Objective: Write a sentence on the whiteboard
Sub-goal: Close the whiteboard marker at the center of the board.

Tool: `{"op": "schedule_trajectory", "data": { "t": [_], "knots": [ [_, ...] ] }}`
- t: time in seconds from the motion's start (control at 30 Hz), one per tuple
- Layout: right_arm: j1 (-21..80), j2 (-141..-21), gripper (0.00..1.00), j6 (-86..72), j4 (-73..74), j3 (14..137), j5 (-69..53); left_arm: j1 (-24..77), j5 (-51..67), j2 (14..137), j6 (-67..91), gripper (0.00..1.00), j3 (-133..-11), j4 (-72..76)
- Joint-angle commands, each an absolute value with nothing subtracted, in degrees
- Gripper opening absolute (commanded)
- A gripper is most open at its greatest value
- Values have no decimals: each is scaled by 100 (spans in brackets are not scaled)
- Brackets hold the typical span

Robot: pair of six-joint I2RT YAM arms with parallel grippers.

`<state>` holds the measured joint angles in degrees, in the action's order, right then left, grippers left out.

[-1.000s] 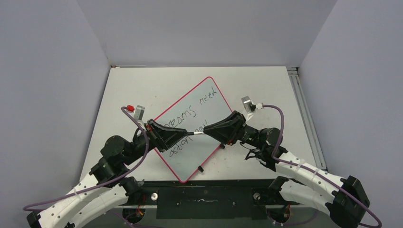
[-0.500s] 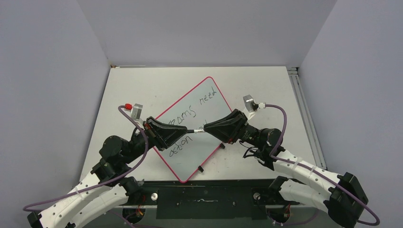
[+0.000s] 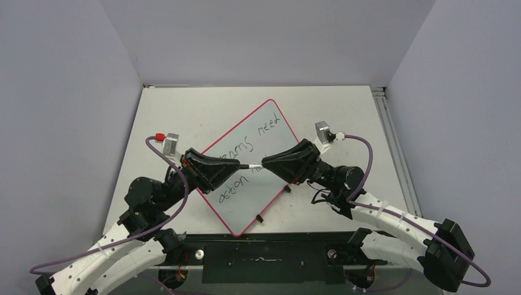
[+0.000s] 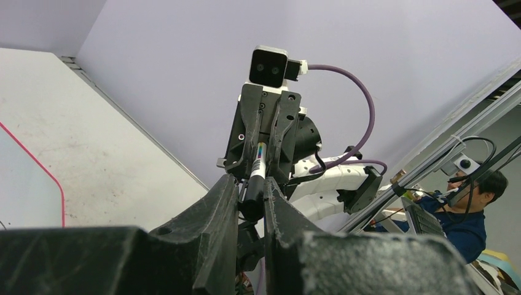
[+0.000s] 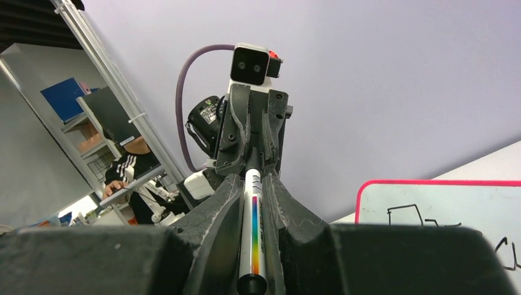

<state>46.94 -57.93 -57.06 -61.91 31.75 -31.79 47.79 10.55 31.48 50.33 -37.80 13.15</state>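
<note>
Above the middle of the whiteboard (image 3: 261,192), the left claw (image 3: 236,165) and right claw (image 3: 265,164) meet tip to tip, with a marker (image 3: 250,165) bridging the gap. Left claw is pinched on the marker's black end; right claw is pinched on the white barrel with the rainbow stripe, confirmed in the right wrist view. The whiteboard lies flat and skewed at the centre of the table (image 3: 184,110). The sentence (image 3: 268,129) runs in two slanted rows, both partly hidden under the claws; "need" and "action" are legible.
</note>
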Motion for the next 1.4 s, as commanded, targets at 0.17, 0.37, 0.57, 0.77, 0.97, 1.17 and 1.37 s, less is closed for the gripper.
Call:
{"op": "schedule_trajectory", "data": {
  "t": [0.17,0.37,0.57,0.77,0.97,1.17,1.37],
  "knots": [
    [5004,-6120,5,-5420,-6064,3565,-3169,4945,2040,3560,5051,0,-3604,1486],
    [5045,-6139,5,-5328,-5944,3594,-3077,5039,2146,3669,4934,0,-3632,1341],
    [5107,-6219,5,-5241,-5834,3625,-3047,5112,2068,3717,4926,0,-3565,1547],
    [5157,-6268,5,-5206,-5743,3604,-2995,5132,1996,3785,4922,0,-3599,1727],
    [5200,-6263,5,-5159,-5577,3543,-2937,5146,2012,3903,4901,0,-3687,1830],
    [5194,-5675,5,-4539,-4507,3719,-2336,5033,1479,3712,4483,20,-3900,862],
    [5194,-4516,5,-2987,-573,4776,73,4371,1353,3864,3441,78,-4989,-1111]
  ]
}}
